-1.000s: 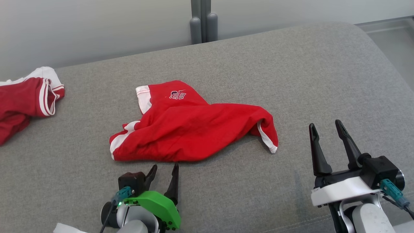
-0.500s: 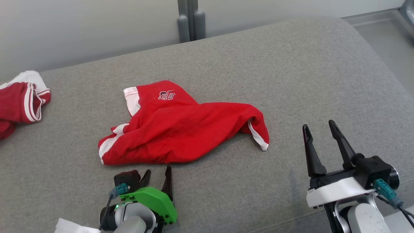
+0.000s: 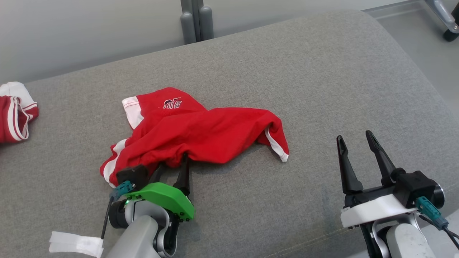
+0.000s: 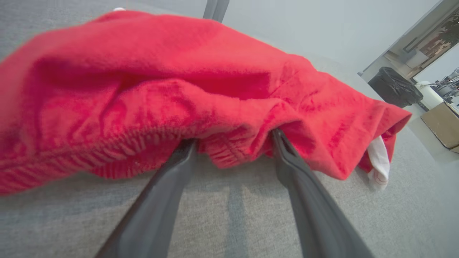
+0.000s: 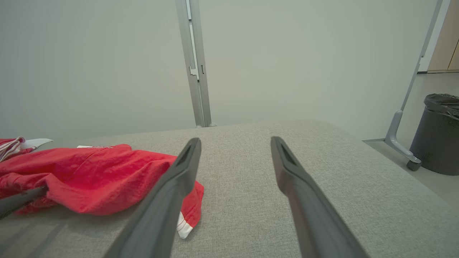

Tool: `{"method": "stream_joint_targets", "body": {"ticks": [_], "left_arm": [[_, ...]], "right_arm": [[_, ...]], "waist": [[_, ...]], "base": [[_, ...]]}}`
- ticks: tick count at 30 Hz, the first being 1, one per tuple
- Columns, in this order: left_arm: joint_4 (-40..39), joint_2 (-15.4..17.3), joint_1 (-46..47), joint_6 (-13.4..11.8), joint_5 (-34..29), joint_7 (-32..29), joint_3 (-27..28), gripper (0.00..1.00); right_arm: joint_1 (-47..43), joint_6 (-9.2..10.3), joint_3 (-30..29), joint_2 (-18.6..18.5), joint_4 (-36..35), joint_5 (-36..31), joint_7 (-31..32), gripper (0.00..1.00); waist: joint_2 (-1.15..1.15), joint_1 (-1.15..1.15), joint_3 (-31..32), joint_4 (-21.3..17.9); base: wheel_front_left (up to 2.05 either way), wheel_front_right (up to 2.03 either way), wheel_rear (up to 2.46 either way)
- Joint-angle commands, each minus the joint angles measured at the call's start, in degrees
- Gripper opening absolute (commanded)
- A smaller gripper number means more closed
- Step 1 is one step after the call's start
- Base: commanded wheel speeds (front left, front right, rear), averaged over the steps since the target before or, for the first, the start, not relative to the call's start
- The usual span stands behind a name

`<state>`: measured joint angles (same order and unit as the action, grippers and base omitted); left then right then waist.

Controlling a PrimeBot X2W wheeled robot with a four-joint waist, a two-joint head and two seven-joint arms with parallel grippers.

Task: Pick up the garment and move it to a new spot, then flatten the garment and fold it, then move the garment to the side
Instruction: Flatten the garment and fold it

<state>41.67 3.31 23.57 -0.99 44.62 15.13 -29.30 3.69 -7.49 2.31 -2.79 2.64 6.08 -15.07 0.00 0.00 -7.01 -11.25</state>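
A red garment (image 3: 200,132) with white trim lies crumpled in the middle of the grey cushion (image 3: 304,71). My left gripper (image 3: 173,165) stands open at its near hem, both fingertips tucked under the bunched red cloth. In the left wrist view the garment (image 4: 179,89) drapes over the tips of the left gripper (image 4: 233,138), with a ribbed hem fold between the spread fingers. My right gripper (image 3: 354,136) is open and holds nothing, well to the right of the garment's white-edged corner. The right wrist view has the right gripper (image 5: 235,141) over bare cushion, with the garment (image 5: 100,172) to its left.
A second red and white garment (image 3: 12,111) lies at the cushion's far left edge. A grey post (image 3: 195,19) stands behind the cushion. The cushion's rounded end drops off on the right, where a dark bin (image 5: 439,132) and a stand foot (image 5: 401,150) sit on the floor.
My left gripper has gone forward from short of the garment to its near hem, which now bunches over the fingertips. The head camera has turned right. The right gripper has kept its place.
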Motion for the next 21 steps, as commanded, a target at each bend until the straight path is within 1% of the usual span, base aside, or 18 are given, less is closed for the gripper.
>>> {"method": "stream_joint_targets", "body": {"ticks": [1, 6, 11, 15, 17, 21], "left_arm": [[-1.3, 0.0, -1.3, -0.3, -3.8, 0.0, 2.1, 0.0], [-3.5, 0.0, -1.6, 0.3, -8.9, 0.0, 2.7, 0.0], [-7.8, 1.2, -2.5, 1.0, -14.4, 0.0, 2.5, 0.0], [-11.1, 2.4, -1.9, 1.7, -16.9, 0.0, 1.0, 0.0], [-13.4, 3.3, -1.0, 1.4, -17.8, -0.7, 0.5, 0.0], [-19.9, 5.0, -0.2, 0.9, -19.2, -3.9, -0.8, 0.0]], "right_arm": [[-0.1, -0.01, -0.2, -0.2, -0.2, -0.1, -0.2, 1.0], [-0.2, -0.01, -0.6, -0.2, -0.3, 0.0, -0.2, 1.0], [-0.6, -0.01, -1.0, -0.2, -0.1, 0.2, -0.2, 1.0], [-1.0, -0.01, -1.1, -0.2, -0.1, 0.4, -0.2, 1.0], [-1.1, -0.01, -1.1, -0.2, 0.0, 0.5, -0.2, 1.0], [-1.4, -0.01, -1.0, -0.2, 0.0, 0.8, -0.2, 1.0]], "waist": [[0.0, 0.0, -0.1, 0.0], [0.0, 0.0, 0.2, 0.6], [0.0, 0.0, 1.0, 1.5], [0.0, 0.0, 1.9, 2.1], [0.0, 0.0, 2.2, 2.3], [0.0, 0.0, 2.8, 2.3]], "base": [[0.0, 0.0, 0.0], [0.0, 0.0, 0.0], [0.0, 0.0, 0.0], [0.0, 0.0, 0.0], [0.0, 0.0, 0.0], [0.0, 0.0, 0.0]]}}
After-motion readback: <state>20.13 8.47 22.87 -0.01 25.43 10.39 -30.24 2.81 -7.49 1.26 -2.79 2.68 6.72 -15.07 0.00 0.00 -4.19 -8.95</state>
